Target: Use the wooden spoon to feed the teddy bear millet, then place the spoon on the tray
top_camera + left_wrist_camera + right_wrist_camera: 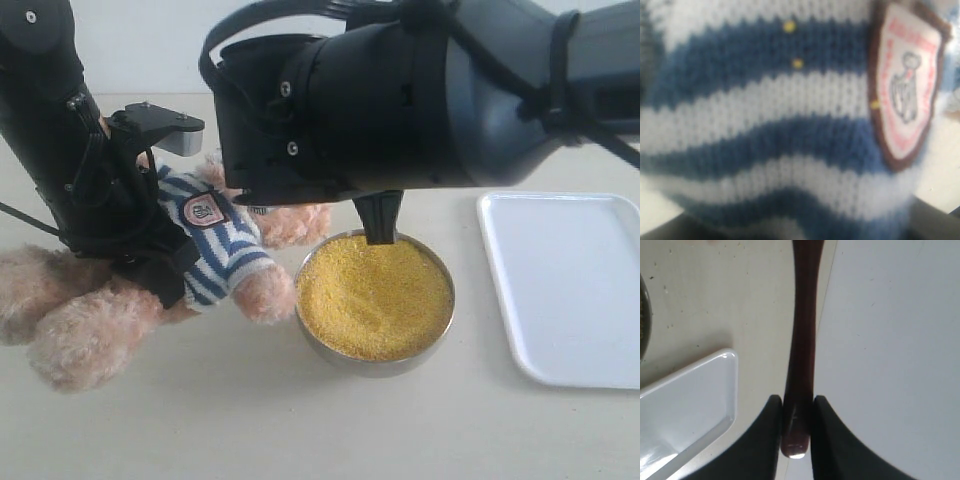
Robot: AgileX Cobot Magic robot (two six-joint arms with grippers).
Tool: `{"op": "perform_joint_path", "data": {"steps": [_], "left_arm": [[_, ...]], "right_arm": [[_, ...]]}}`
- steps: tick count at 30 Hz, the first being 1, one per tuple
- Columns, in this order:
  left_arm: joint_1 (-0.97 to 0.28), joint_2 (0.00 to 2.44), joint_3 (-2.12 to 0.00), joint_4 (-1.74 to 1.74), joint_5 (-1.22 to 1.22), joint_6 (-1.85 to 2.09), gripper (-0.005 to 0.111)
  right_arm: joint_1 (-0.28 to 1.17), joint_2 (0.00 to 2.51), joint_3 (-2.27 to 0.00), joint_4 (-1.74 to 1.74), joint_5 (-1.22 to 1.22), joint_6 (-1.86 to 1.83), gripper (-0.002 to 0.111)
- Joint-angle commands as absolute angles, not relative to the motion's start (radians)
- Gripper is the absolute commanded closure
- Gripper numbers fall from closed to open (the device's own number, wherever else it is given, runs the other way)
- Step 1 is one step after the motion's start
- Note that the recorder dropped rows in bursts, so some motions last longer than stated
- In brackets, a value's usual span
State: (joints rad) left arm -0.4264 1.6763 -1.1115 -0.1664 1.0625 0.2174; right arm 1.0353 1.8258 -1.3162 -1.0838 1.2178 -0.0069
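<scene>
Pinching the end of the wooden spoon (802,330) handle, the right pincer (796,402) has its two fingers pressed against the slim stem, which runs straight out ahead of them. The spoon's bowl is out of sight. From outside, a dark strip under that arm drops to the far edge of the millet (375,295), which lies off to one side of the pincer in its metal bowl (375,362). The tray (560,290) sits off to the pincer's outer side on the desk (250,420), and the teddy bear (225,250) is on its inner side. The left pincer (150,265) is closed around the bear's striped torso, and its camera sees nothing but knit and badge.

The grip is the weak point. With only the handle tip caught, a loaded spoon could swivel between the fingers and tip grain out. A heaped scoop would shed millet on the way across, and a few yellow grains (797,63) already sit on the shirt. The bear's face is hidden behind the right arm, so aiming for the mouth is guesswork, and the two arms work close enough to knock together.
</scene>
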Motion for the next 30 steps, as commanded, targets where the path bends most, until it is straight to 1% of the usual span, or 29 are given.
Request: {"op": "perform_joint_path", "data": {"steps": [1, 9, 17, 30], "left_arm": [[-0.428, 1.672, -1.117, -0.168, 1.07, 0.224, 0.103], [-0.428, 1.672, -1.117, -0.168, 1.07, 0.224, 0.103], [-0.428, 1.672, -1.117, -0.168, 1.07, 0.224, 0.103], [-0.428, 1.672, -1.117, -0.168, 1.07, 0.224, 0.103]], "right_arm": [[1.036, 1.823, -1.315, -1.096, 1.221, 0.0, 0.109], [1.036, 1.81, -1.311, -1.094, 1.221, -0.006, 0.109], [1.036, 1.779, -1.207, -1.149, 1.221, 0.028, 0.109], [1.056, 1.79, -1.207, -1.257, 1.221, 0.061, 0.109]]}}
